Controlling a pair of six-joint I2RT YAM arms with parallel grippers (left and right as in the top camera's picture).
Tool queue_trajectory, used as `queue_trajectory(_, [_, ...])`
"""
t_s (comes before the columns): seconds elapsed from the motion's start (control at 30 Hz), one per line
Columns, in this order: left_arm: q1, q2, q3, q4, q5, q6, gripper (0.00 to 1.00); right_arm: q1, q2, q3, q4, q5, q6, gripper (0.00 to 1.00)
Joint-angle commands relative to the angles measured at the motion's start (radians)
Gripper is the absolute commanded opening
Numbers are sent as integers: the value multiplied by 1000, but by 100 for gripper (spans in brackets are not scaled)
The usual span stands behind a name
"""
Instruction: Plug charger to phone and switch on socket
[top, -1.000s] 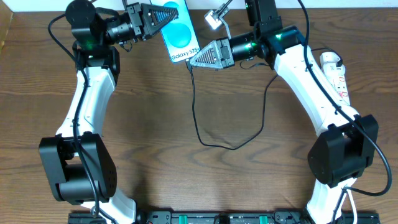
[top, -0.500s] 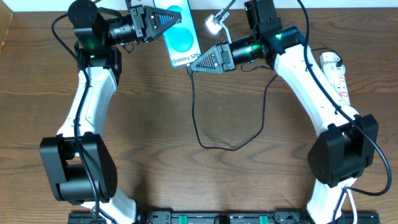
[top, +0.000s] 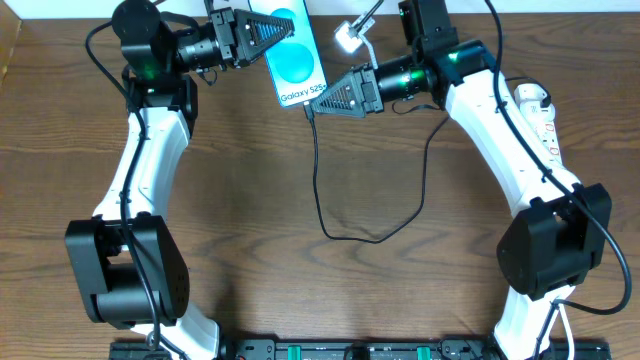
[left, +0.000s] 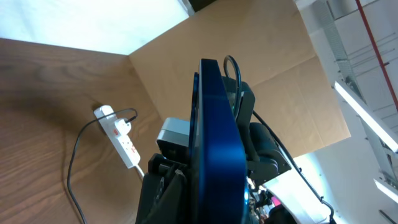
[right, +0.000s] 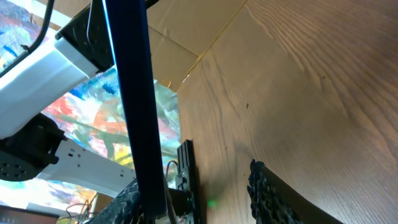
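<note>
**Overhead.** One phone (top: 298, 62), one charger (top: 317, 170), one socket (top: 543, 125) and two arms over the wooden table (top: 250, 220).
- The phone sits top centre, screen up.
- The left gripper (top: 276, 32) is closed on the phone's upper left edge.
- The right gripper (top: 314, 105) is at the phone's lower corner, where the charger's end meets it. Whether the plug is seated I cannot tell.
- The charger drops to mid-frame, loops, then climbs toward the right arm.
- The socket lies at the right edge, well apart from the phone.

**Left wrist.** The phone is edge-on, a single dark blue slab at centre. The socket is small at left, with one black lead running from it.

**Right wrist.** Two fingers at the bottom edge stand partly apart, with bare wood between them and nothing pinched. The phone's edge is one dark strip running top to bottom, passing the finger on the left of the frame.
</note>
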Motion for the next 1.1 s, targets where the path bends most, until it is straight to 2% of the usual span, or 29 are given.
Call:
queue_trajectory(0.0, [-8,-24,10,8,71,-23,7,-41,-11,16,-5,23,-20,46])
queue_trajectory(0.2, [-8,-24,10,8,71,-23,7,-42,-11,16,-35,21,-60,47])
queue_trajectory(0.57, [-8,-24,10,8,71,-23,7,-20,-11,16,-208,-80,-288,52])
queue_trajectory(1.07, [-8,-24,10,8,71,-23,7,54,-11,16,-217,-76,-299,52])
